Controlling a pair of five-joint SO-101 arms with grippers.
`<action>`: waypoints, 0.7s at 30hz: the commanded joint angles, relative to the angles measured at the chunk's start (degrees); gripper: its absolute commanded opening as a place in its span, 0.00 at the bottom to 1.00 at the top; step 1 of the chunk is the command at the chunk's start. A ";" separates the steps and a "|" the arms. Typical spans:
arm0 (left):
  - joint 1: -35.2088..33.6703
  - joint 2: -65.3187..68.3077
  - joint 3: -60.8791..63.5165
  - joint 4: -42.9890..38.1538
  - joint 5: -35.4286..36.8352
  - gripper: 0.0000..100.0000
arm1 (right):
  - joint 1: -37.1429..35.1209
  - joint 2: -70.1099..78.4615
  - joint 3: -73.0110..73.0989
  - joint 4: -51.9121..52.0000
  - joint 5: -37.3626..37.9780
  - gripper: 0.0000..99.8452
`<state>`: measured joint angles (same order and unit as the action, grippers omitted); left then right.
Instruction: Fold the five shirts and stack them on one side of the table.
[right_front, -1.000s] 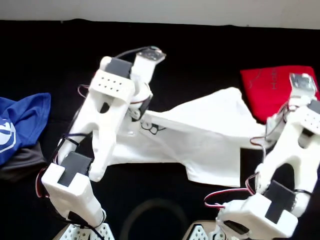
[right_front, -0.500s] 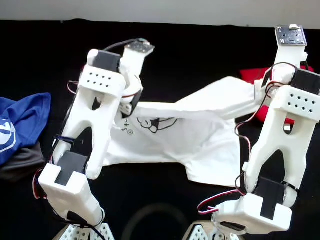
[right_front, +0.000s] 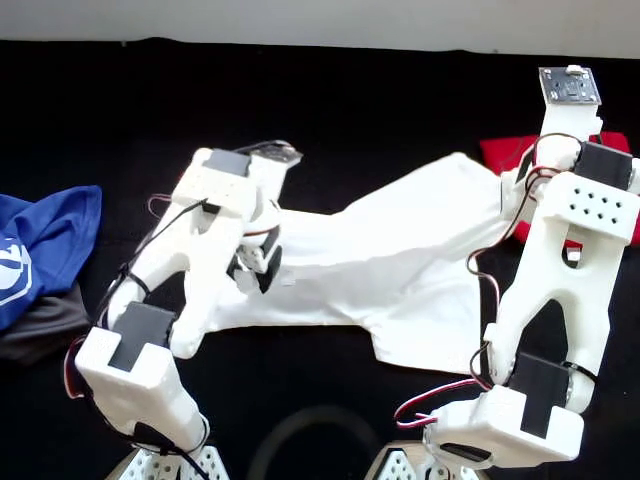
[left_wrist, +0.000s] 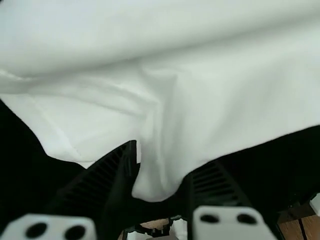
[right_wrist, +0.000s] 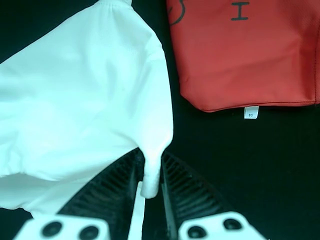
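Observation:
A white shirt (right_front: 400, 260) lies spread across the middle of the black table, and its upper part is folded over itself. My left gripper (right_front: 258, 268) sits low at the shirt's left side. In the left wrist view its fingers (left_wrist: 120, 170) stand apart with a hanging fold of the white shirt (left_wrist: 175, 75) between them. My right gripper (right_wrist: 152, 160) is shut on a corner of the white shirt (right_wrist: 75, 100), beside the folded red shirt (right_wrist: 240, 55). From above, that gripper (right_front: 512, 190) holds the shirt's right end next to the red shirt (right_front: 505, 155).
A crumpled blue shirt (right_front: 40, 245) lies at the table's left edge on top of a dark grey one (right_front: 40, 330). Both arm bases stand at the near edge. The far strip of black tabletop (right_front: 380, 90) is bare.
My left gripper came down and toward the near side, laying the fold over the shirt's printed front, and its fingers parted. The right arm rose and shifted, and still holds its corner.

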<state>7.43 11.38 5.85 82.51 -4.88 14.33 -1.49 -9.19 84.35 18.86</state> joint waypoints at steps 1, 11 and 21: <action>-2.51 -4.79 -5.67 5.27 3.60 0.16 | -0.22 -0.40 -0.04 -0.84 -0.26 0.01; -2.77 -4.79 -14.64 15.47 8.62 0.16 | -0.40 -0.40 -0.04 -0.92 -0.26 0.01; -0.92 8.31 -3.65 6.15 8.35 0.16 | -0.40 -0.40 -0.04 -0.75 -0.26 0.01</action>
<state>5.14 17.19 0.66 89.98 3.38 14.33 -1.49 -9.19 84.35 18.86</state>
